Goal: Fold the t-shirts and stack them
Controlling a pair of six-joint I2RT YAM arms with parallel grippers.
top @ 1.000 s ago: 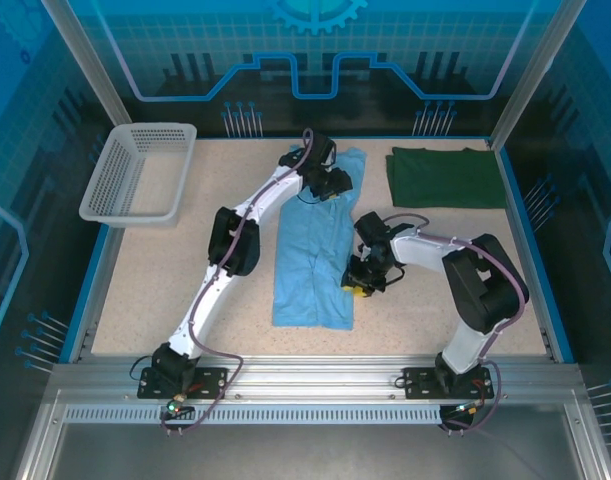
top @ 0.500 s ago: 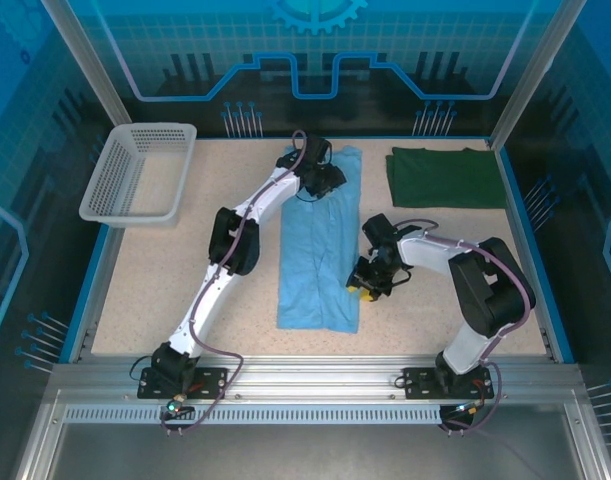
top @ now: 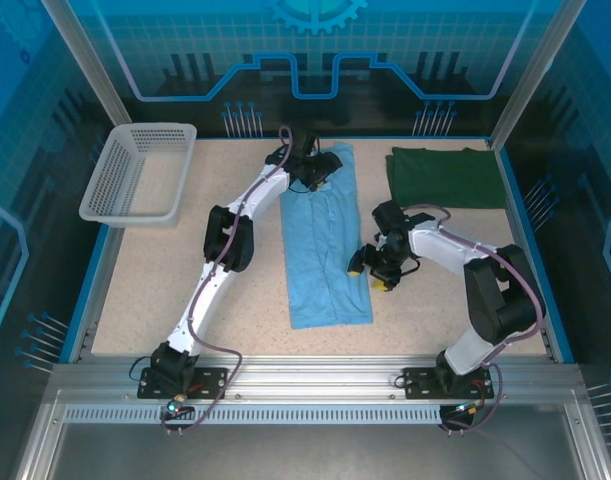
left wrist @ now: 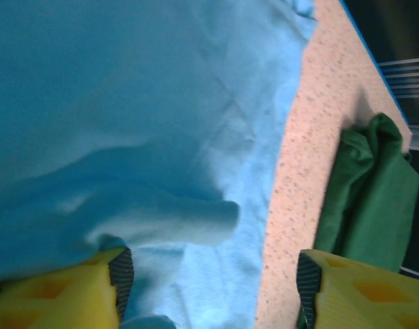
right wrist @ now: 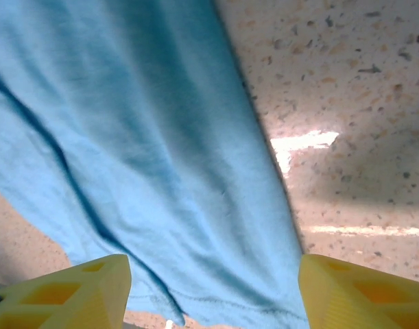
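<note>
Your left arm [top: 225, 240] is stretched almost to its full reach, rising from its base at the bottom left of the overhead view to the upper centre. There the left gripper [top: 320, 170] sits over the top end of the blue t-shirt [top: 325, 240]. In the left wrist view its yellow fingers [left wrist: 51, 295] stand wide apart at the bottom corners, clamped on nothing. A soft ridge of blue cloth [left wrist: 161, 219] lies just beside the left-hand one.

Your right arm [top: 500, 290] is folded back on itself, with its elbow at the right of the frame. Its forearm reaches left to the centre, where the right gripper [top: 369, 277] hangs at the shirt's right edge. In the right wrist view its fingers [right wrist: 79, 288] are also spread, with flat blue cloth [right wrist: 140, 151] and bare table [right wrist: 346, 82] between them and nothing gripped.

The blue t-shirt lies on the speckled table [top: 185, 280] as a long narrow strip, running from the upper centre to the lower centre. The green t-shirt [top: 445, 178] lies folded at the upper right, apart from the blue one. A white basket [top: 110, 180] stands at the upper left.
</note>
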